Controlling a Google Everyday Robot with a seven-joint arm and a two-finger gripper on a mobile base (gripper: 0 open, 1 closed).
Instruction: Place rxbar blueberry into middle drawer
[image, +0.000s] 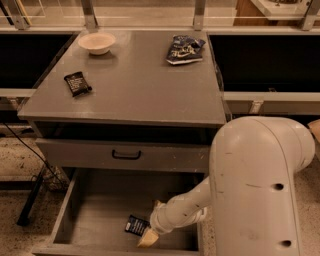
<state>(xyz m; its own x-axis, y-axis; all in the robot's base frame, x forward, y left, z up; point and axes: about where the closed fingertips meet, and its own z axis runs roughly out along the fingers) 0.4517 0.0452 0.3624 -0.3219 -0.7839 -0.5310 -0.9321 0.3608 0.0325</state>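
Note:
The rxbar blueberry, a small dark navy bar with white print, lies flat on the floor of the open middle drawer, near its front middle. My gripper is down inside the drawer, right against the bar's right end. The white arm reaches in from the lower right and hides the drawer's right side.
On the cabinet top are a white bowl, a black wrapper bar and a wrinkly blue snack bag. The closed drawer front with a black handle is just above the open drawer. My large white arm housing fills the lower right.

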